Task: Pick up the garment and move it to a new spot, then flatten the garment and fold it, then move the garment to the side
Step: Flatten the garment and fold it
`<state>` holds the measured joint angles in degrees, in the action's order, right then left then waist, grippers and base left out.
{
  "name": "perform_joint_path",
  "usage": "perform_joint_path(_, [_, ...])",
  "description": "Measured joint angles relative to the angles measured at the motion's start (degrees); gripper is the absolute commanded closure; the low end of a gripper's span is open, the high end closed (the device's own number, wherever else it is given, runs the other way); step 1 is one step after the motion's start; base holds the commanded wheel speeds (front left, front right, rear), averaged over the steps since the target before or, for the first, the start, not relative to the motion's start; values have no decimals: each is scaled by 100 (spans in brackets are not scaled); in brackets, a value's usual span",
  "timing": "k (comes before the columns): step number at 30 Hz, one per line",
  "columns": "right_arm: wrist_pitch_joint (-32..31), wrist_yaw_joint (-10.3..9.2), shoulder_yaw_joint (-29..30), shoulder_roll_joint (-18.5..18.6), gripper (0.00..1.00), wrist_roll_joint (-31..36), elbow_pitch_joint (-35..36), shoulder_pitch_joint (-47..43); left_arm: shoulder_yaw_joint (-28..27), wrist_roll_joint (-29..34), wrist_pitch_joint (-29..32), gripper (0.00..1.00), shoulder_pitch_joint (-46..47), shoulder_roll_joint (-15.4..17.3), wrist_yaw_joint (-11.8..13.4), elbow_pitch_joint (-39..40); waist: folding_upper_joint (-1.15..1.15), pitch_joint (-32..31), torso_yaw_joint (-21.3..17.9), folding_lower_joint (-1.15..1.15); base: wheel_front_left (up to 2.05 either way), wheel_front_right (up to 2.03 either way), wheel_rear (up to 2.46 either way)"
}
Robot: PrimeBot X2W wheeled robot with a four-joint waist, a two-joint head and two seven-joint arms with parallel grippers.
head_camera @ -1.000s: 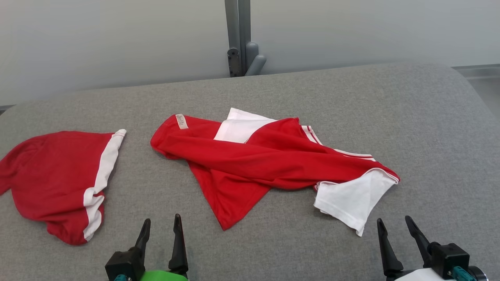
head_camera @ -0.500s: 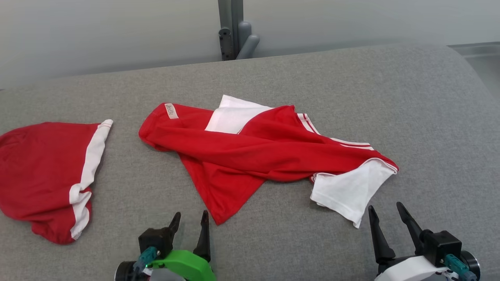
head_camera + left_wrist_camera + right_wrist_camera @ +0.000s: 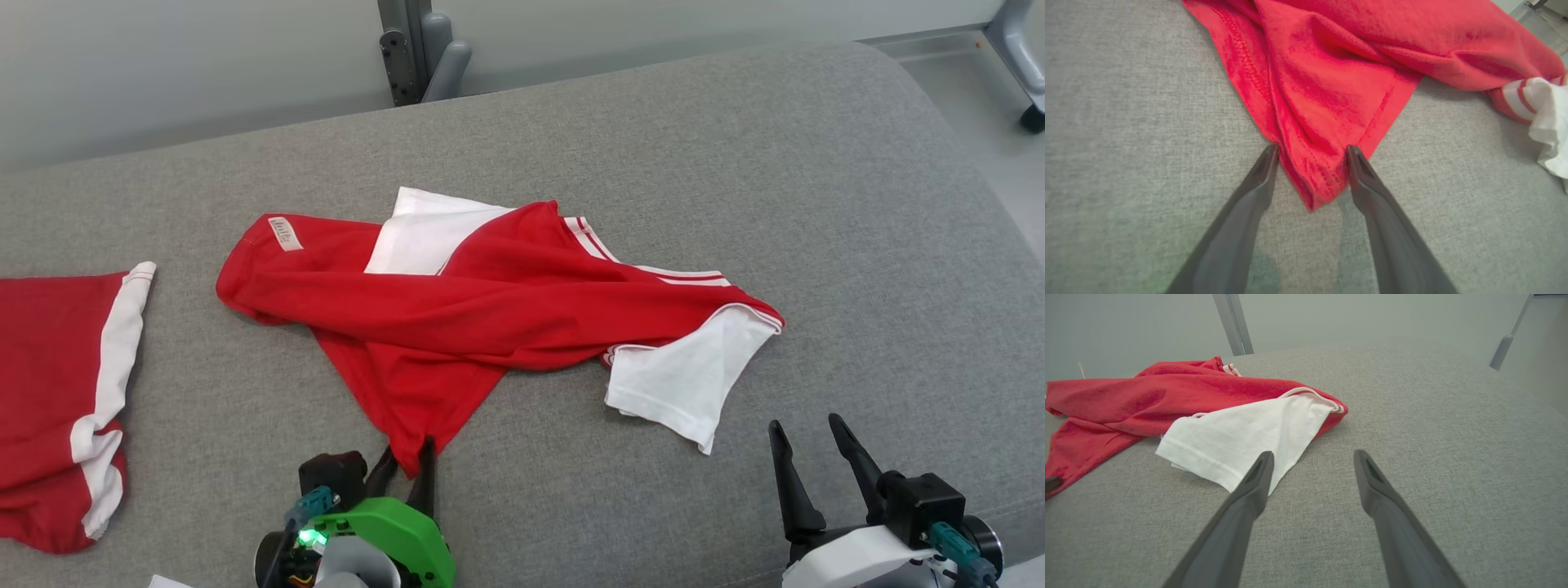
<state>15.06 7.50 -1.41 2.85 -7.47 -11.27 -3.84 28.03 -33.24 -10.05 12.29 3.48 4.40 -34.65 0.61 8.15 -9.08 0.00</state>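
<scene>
Left hand [image 3: 1312, 152] advanced: open jaws now straddle near corner of crumpled red-and-white fabric garment [image 3: 490, 318], ungripped; right hand [image 3: 804, 422] open, empty; pick-up imminent.

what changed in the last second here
The left gripper moved forward to the near red corner of the garment; its open fingers now straddle that corner, not yet clamped. The head camera shifted too, so the scene slid leftward. The garment itself, the second red garment and the open right gripper stayed put.
</scene>
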Motion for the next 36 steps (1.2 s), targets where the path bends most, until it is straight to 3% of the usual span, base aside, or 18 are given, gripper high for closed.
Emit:
perform_joint_path(7, [0, 0, -1, 0, 0, -8, -1, 64, -182, -156, -299, 100, 308, -22, -188, 118, 0, 54, -53, 0, 0, 0, 0])
perform_joint_path(12, [0, 0, -29, -1, 0, -8, -7, 61, -300, -88, -389, 100, 583, 76, -158, 1028, 0, 7, -70, 0, 0, 0, 0])
perform_joint_path(23, [0, 0, -24, -2, 0, -114, -43, 55, -233, 155, 627, 100, 958, 682, 64, 3132, 0, 2, -179, 0, 0, 0, 0])
perform_joint_path(28, [0, 0, -45, -7, 0, -174, -59, 54, -436, 199, 878, 100, 863, 1051, 308, 3212, 0, -20, -246, 0, 0, 0, 0])
perform_joint_path(32, [0, 0, -4, -1, 0, -203, -63, 1, -517, 235, 960, 100, 152, 1412, 486, 3026, 0, -66, -317, 0, 0, 0, 0])
perform_joint_path(36, [0, 0, 34, -2, 0, -203, -87, -75, -552, 87, 972, 100, -687, 1514, 576, 2838, 0, -112, -334, 0, 0, 0, 0])
